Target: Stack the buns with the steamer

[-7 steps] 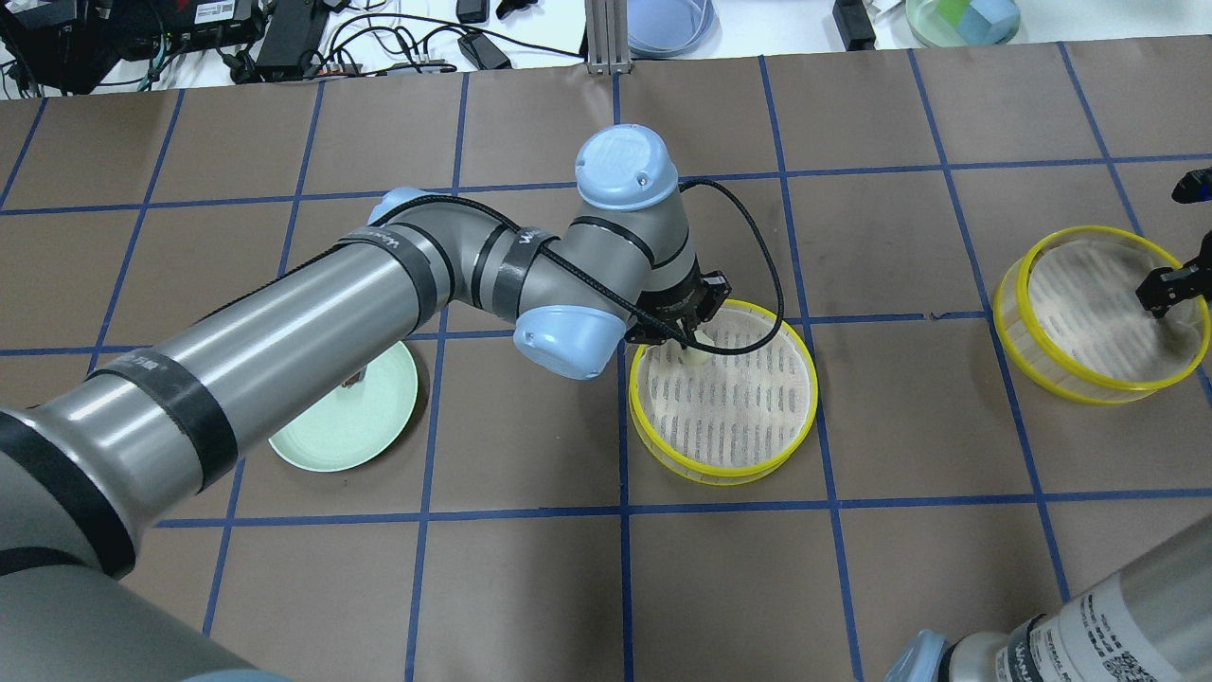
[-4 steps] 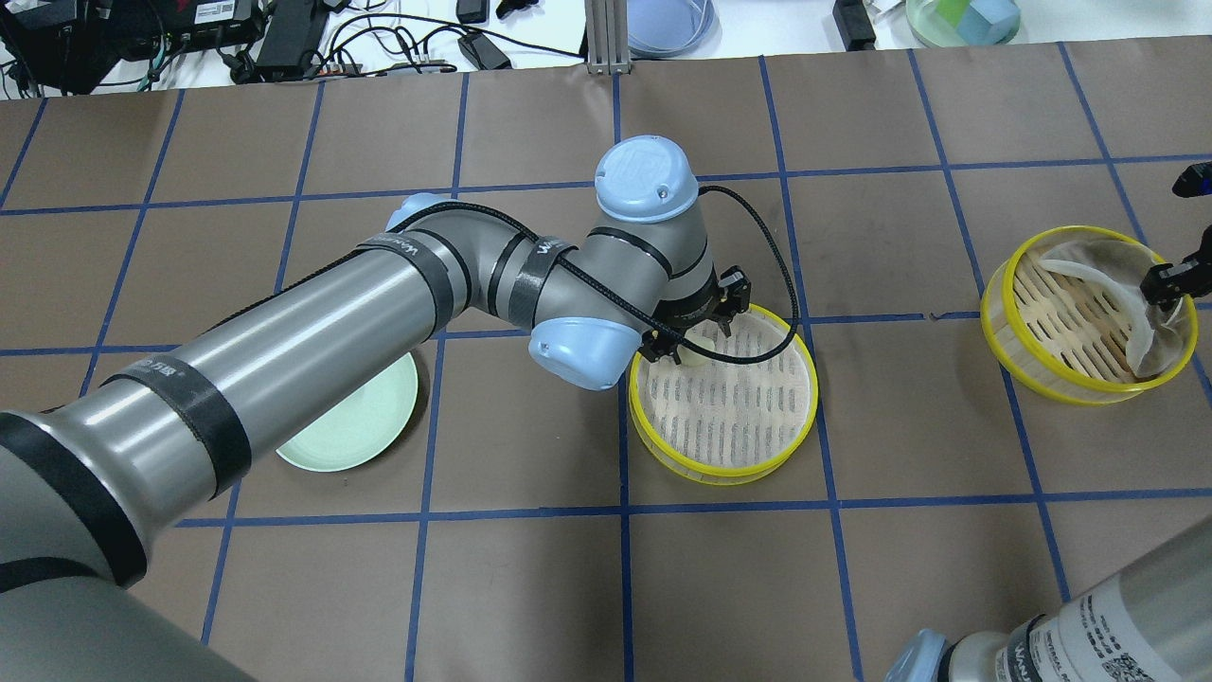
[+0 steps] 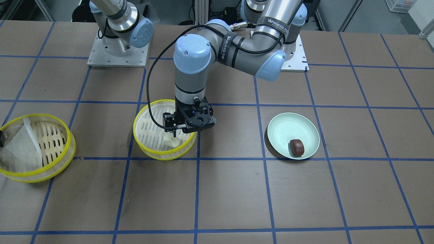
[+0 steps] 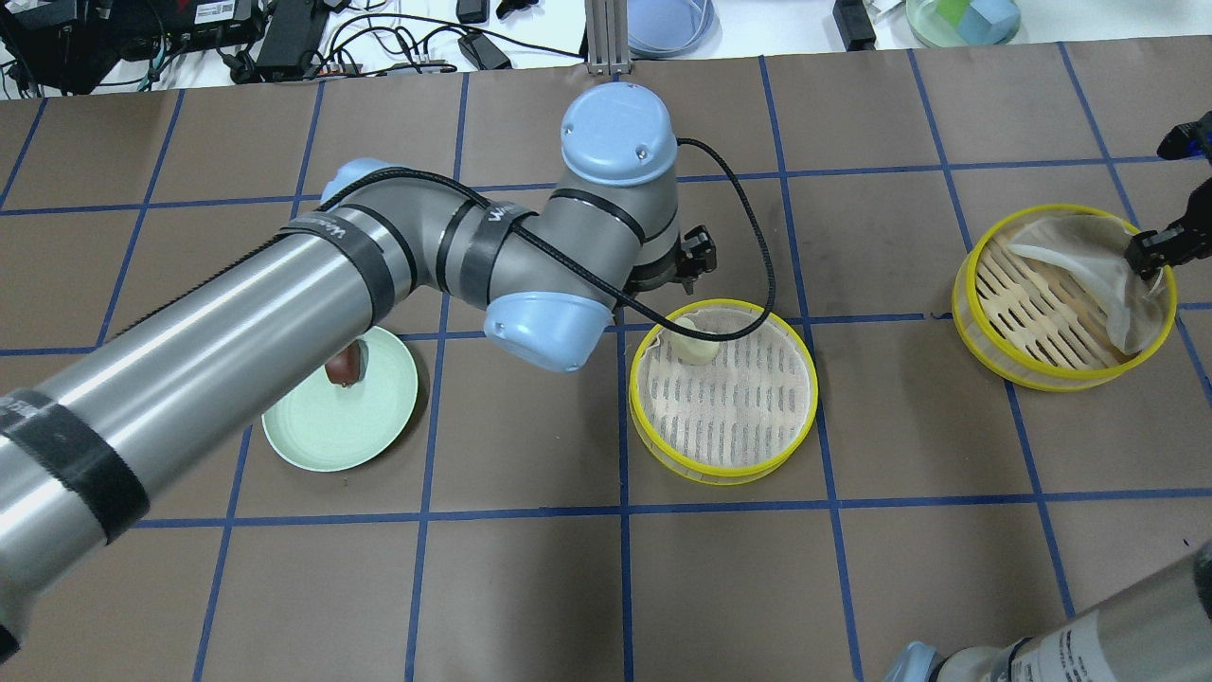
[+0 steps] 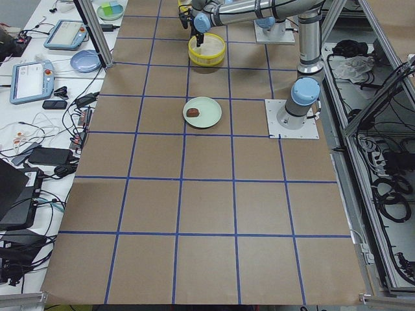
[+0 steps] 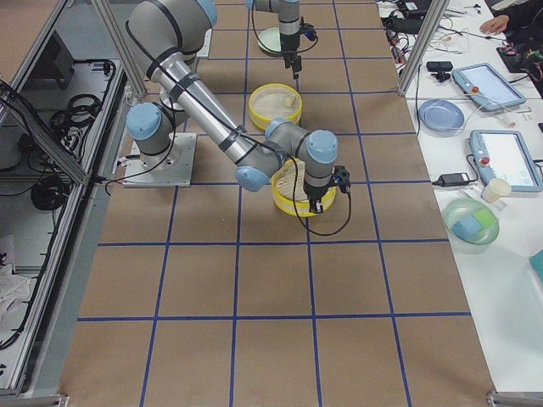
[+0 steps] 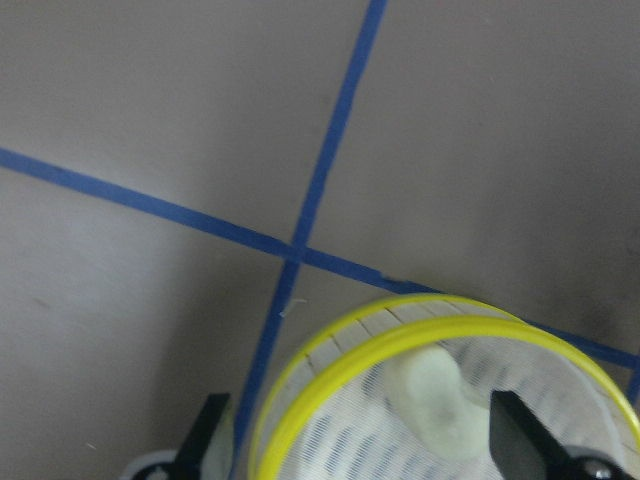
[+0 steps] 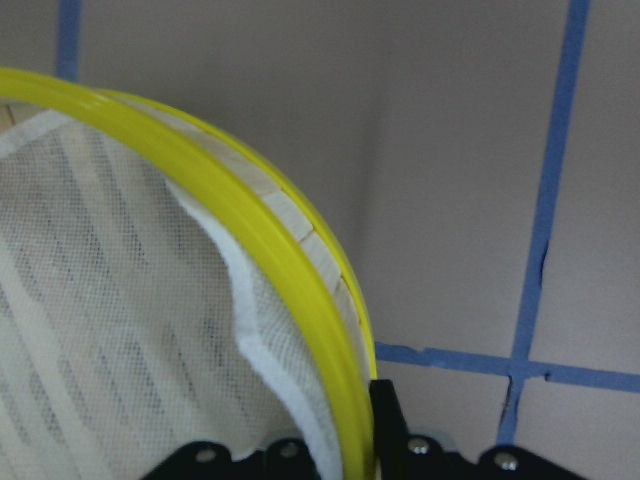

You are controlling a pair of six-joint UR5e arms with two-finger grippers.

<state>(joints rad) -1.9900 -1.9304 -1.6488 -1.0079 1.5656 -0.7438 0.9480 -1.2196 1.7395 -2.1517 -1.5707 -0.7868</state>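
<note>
A cream-white bun (image 4: 691, 346) lies on the liner at the far-left edge of the middle yellow steamer (image 4: 724, 474); both also show in the front view (image 3: 169, 140) (image 3: 159, 156). My left gripper (image 4: 689, 270) hovers open just above the bun, its fingers apart on either side in the left wrist view (image 7: 362, 442). The reddish-brown bun (image 3: 296, 147) sits on the pale green plate (image 3: 281, 125). My right gripper (image 4: 1146, 256) is shut on the rim of the second steamer (image 4: 1004, 365), whose white liner (image 4: 1127, 303) is folded up. The right wrist view shows this rim (image 8: 250, 200) clamped.
Cables, boxes and dishes line the far table edge (image 4: 379, 47). The left arm (image 4: 284, 284) spans over the green plate (image 4: 312, 445) and partly hides the brown bun (image 4: 343, 367). The arm bases (image 3: 118, 51) stand at the robot's side.
My left gripper let go of the cream bun and rose away, leaving it in the middle steamer. My right gripper pulled the second steamer leftwards and its liner folded up.
</note>
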